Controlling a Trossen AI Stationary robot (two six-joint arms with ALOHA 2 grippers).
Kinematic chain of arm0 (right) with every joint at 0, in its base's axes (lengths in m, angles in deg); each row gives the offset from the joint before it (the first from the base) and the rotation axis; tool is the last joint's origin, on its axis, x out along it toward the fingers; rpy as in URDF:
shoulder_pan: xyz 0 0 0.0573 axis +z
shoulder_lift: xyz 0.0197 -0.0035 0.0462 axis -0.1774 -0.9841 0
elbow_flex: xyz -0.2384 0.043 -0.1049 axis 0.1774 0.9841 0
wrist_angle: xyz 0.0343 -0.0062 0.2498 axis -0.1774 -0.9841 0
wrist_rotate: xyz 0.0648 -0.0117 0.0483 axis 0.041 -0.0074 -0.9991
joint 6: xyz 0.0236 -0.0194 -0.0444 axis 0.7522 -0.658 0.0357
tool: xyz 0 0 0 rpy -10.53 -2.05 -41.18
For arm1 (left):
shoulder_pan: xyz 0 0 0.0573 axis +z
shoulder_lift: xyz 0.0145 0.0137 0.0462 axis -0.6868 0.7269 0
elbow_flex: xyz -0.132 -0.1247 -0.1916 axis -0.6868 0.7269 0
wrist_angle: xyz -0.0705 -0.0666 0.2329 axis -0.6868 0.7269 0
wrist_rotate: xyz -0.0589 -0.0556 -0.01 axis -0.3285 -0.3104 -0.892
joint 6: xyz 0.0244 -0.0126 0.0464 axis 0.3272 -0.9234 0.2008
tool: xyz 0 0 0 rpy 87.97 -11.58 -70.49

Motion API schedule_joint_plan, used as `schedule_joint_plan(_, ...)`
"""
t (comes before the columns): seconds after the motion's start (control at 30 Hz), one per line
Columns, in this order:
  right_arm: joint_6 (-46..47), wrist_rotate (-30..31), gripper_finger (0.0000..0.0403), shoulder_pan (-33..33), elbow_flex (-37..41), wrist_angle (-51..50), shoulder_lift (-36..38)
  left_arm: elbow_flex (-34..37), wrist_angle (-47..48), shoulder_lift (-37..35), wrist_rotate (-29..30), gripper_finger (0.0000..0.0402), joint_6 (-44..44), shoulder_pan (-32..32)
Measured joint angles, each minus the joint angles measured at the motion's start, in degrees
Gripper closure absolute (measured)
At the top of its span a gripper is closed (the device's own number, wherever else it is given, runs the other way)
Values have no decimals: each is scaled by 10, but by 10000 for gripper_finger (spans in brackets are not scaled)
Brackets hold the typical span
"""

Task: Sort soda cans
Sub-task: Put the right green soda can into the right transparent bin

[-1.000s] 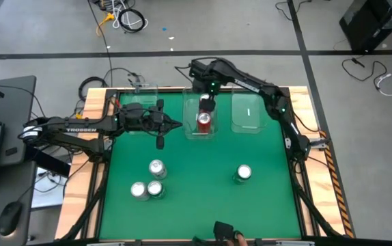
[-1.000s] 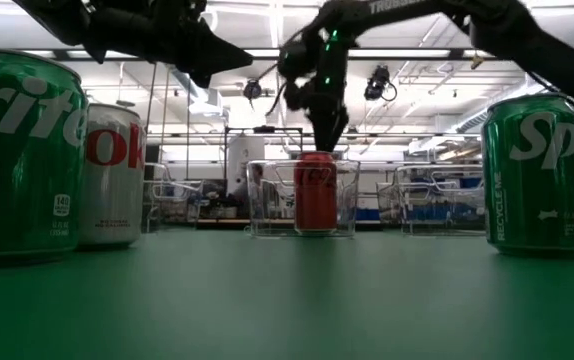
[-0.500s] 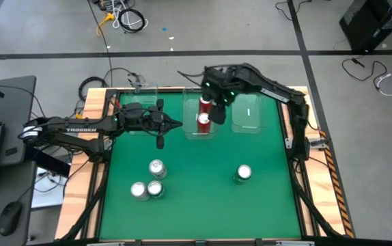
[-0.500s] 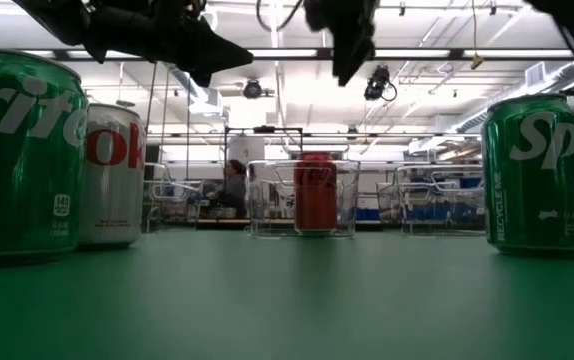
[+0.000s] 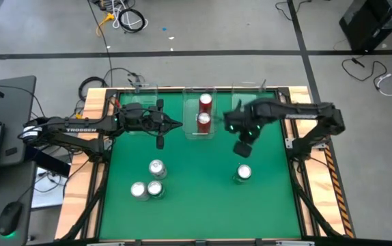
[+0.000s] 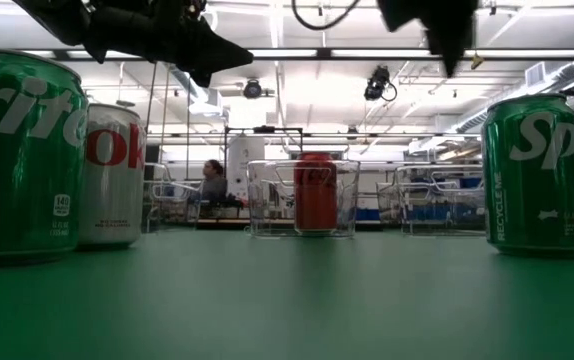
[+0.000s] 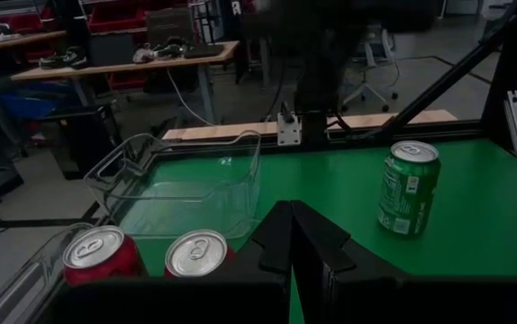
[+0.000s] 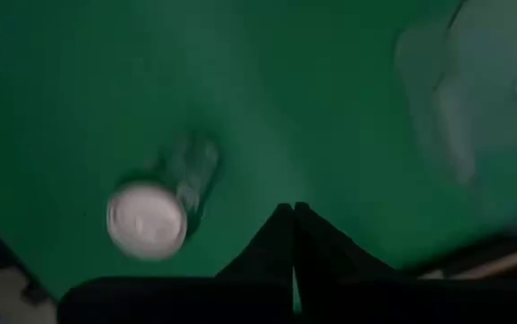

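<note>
While the left tool (image 5: 160,141) waits closed, the right tool (image 5: 242,149) hangs closed and empty above a green can (image 5: 243,173).

Left green can (image 6: 22,155): white lettering "rite", cut off at frame edge. Grey can (image 6: 112,175) beside it: red letters "ok". Right green can (image 6: 537,175): "Sp", small vertical "RECYCLE ME". Left arm (image 5: 80,125): white "TROSSEN"

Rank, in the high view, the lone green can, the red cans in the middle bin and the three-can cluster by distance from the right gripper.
From the right gripper:
1. Lone green can, just below it.
2. Red cans in the middle bin, up-left.
3. Three-can cluster, far left.
</note>
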Motion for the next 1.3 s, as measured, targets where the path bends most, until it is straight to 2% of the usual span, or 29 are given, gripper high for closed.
schedule_joint_plan(0.1,53,-7,358,38,48,0,16,0,0,0,0,392,0,0)
schedule_joint_plan(0.3,123,-43,255,97,102,28,17,0,0,0,0,392,0,0)
schedule_joint_plan(0.5,152,-71,147,123,109,72,18,0,0,0,0,392,-14,0)
schedule_joint_plan(0.67,166,-59,85,136,109,114,10,0,6,0,0,392,-15,0)
schedule_joint_plan(0.9,152,-50,43,140,109,127,-52,0,19,0,0,392,-16,-1)
schedule_joint_plan(1.17,109,-82,34,155,106,166,-103,0,20,0,0,392,-17,-1)
schedule_joint_plan(1.3,103,-44,35,158,111,164,-109,0,19,0,0,392,-17,-1)
